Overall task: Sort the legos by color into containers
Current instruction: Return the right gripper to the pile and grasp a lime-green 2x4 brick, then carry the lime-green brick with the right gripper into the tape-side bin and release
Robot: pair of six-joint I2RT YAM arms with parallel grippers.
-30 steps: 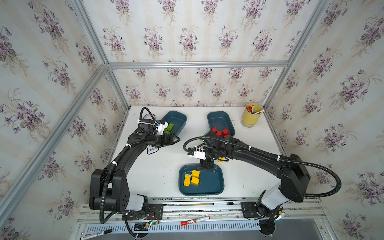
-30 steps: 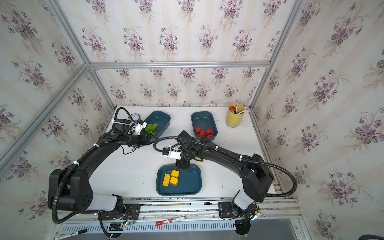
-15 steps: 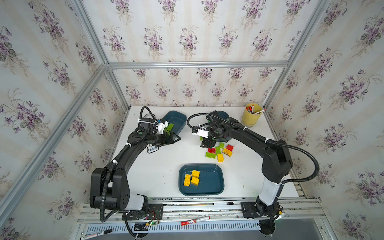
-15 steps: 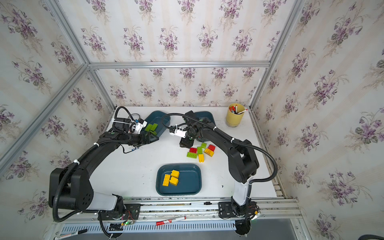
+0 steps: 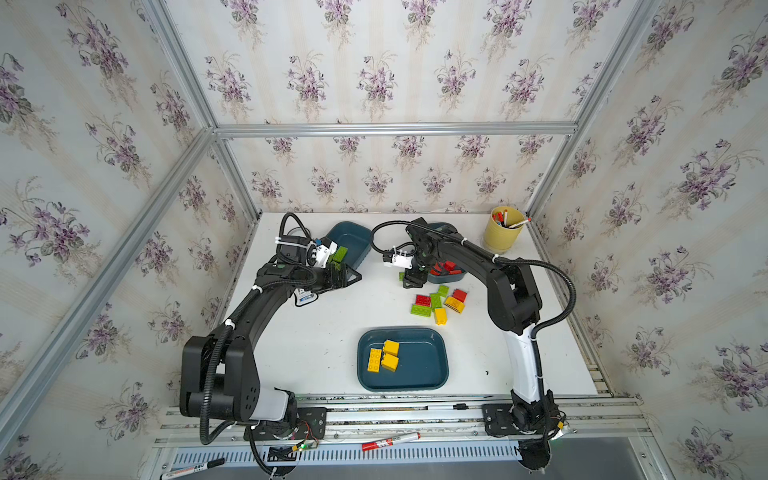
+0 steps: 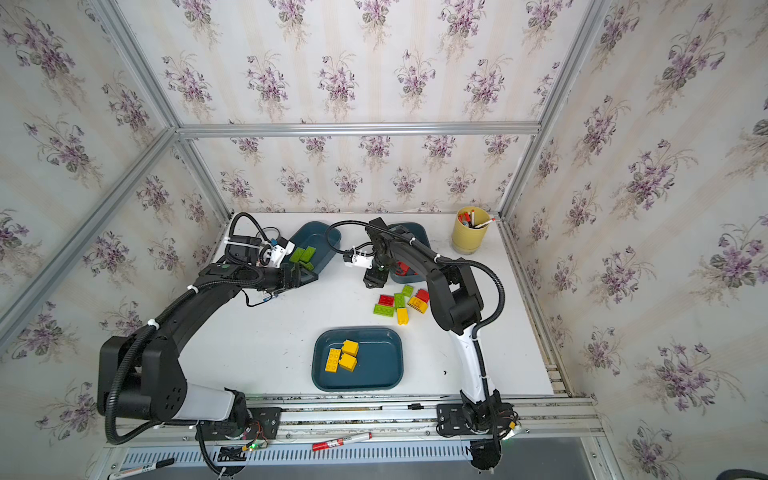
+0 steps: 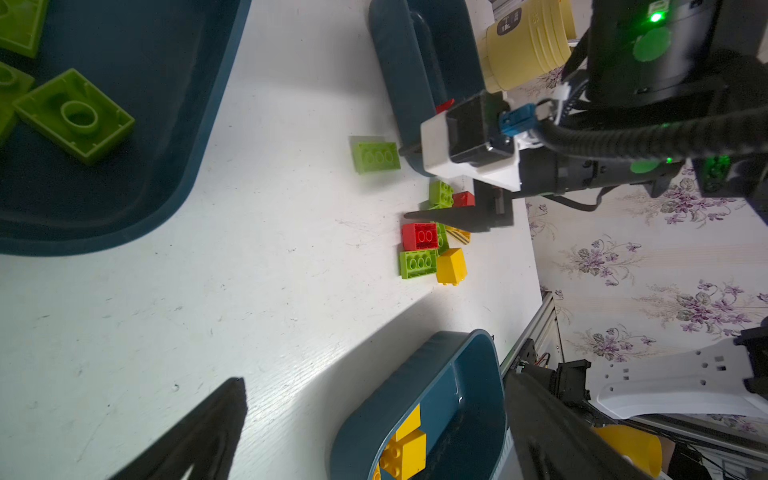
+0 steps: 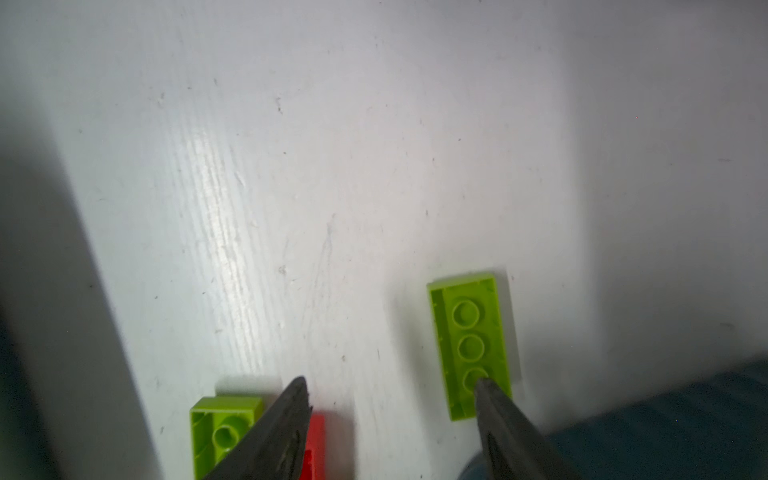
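The right gripper (image 8: 388, 382), jaws parted and empty, is hovering over a lime green lego (image 8: 473, 345) lying on the white bench (image 8: 332, 166) just beside the container of red bricks (image 7: 399, 75). The left gripper (image 5: 348, 277) is hanging wide open by the container of green bricks (image 5: 355, 243). A loose cluster of legos (image 5: 434, 301) is sitting near the container of yellow bricks (image 5: 424, 361).

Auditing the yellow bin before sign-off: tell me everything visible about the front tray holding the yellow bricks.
The front tray is a shallow, dark teal-blue plastic dish, rectangular with rounded corners and a raised rim. It lies flat on the white table, long side across, at the front middle. Three yellow bricks sit clustered in its left half, one oblong and two squarish, touching each other; the rest of its floor is bare. Only the table and those bricks touch it.
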